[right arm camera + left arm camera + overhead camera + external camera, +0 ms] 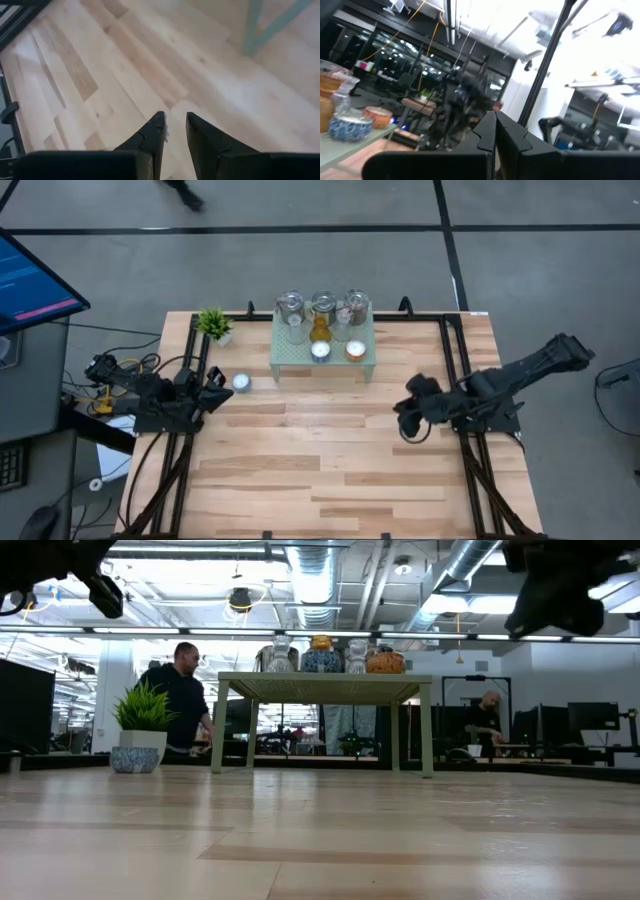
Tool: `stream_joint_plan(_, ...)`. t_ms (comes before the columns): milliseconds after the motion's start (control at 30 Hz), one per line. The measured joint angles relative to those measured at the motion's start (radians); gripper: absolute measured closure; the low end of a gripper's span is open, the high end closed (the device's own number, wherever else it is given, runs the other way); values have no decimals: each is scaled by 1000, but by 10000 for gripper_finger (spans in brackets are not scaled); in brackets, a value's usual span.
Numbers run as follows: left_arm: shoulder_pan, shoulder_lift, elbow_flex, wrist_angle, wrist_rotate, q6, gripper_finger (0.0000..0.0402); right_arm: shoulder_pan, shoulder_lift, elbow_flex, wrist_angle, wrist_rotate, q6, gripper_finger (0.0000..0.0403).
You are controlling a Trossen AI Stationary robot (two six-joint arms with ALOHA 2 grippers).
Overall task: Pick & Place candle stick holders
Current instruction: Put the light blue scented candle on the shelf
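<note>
Nearest the front edge, the wooden surface (330, 470) lies bare across its whole width, giving both arms free room to travel. Farther in, the right gripper (412, 423) hangs above the planks on the right, its fingers (152, 132) parted by a narrow gap with nothing between them. The left gripper (212, 388) waits at the left edge, its fingers (495, 135) closed together and empty, raised and pointing across the surface. Just beside it sits one white tealight cup (241, 382), apart from the rest and apparently the easiest to reach next. At the far edge, the pale green mesh stand (324, 360) carries the other candle stick holders: three silvery glass jars (322, 305) in the back row, an amber cup (320, 330), and blue (320, 350) and orange (355, 350) tealights in front. They crowd one another, so little clearance remains between them. The potted plant (214, 323) stands by the stand's left side.
</note>
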Motion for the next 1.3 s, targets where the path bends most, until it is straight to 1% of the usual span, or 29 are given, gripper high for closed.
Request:
stream_joint_plan(67,0,0,0,31,2,-22,395,26,15,-39,49,0,36,330)
stream_joint_plan(200,0,0,0,85,-13,-44,395,60,48,-57,64,1,99,330)
stream_joint_plan(267,0,1,0,138,-71,-56,395,69,60,-57,66,3,107,330)
stream_joint_plan(333,0,2,16,141,-193,-94,395,79,70,-57,68,4,109,330)
stream_joint_plan(367,0,11,31,119,-252,-127,397,83,75,-57,66,6,107,330)
stream_joint_plan(400,0,22,45,81,-289,-160,397,88,82,-57,59,8,95,330)
stream_joint_plan(433,1,40,64,29,-304,-194,397,94,90,-57,57,13,72,330)
stream_joint_plan(567,1,148,158,-202,-293,-353,397,127,111,-83,134,108,-49,330)
stream_joint_plan(667,22,246,273,-353,-287,-452,397,127,93,-110,222,119,-135,330)
stream_joint_plan(767,60,345,422,-499,-254,-472,386,105,75,-114,228,119,-144,330)
stream_joint_plan(833,97,416,543,-622,-233,-474,374,90,59,-114,227,118,-154,330)
stream_joint_plan(967,204,571,798,-978,-170,-510,343,63,32,-114,212,108,-165,330)
stream_joint_plan(1067,323,697,932,-1235,-95,-526,316,49,15,-113,184,109,-164,330)
stream_joint_plan(1133,416,764,969,-1336,-22,-526,297,49,7,-113,164,106,-164,330)
stream_joint_plan(1167,470,791,974,-1358,36,-526,288,52,3,-113,152,105,-164,330)
stream_joint_plan(1267,657,863,951,-1416,219,-498,262,65,4,-113,108,107,-158,330)
stream_joint_plan(1300,713,874,931,-1409,283,-476,254,69,4,-113,93,109,-157,330)
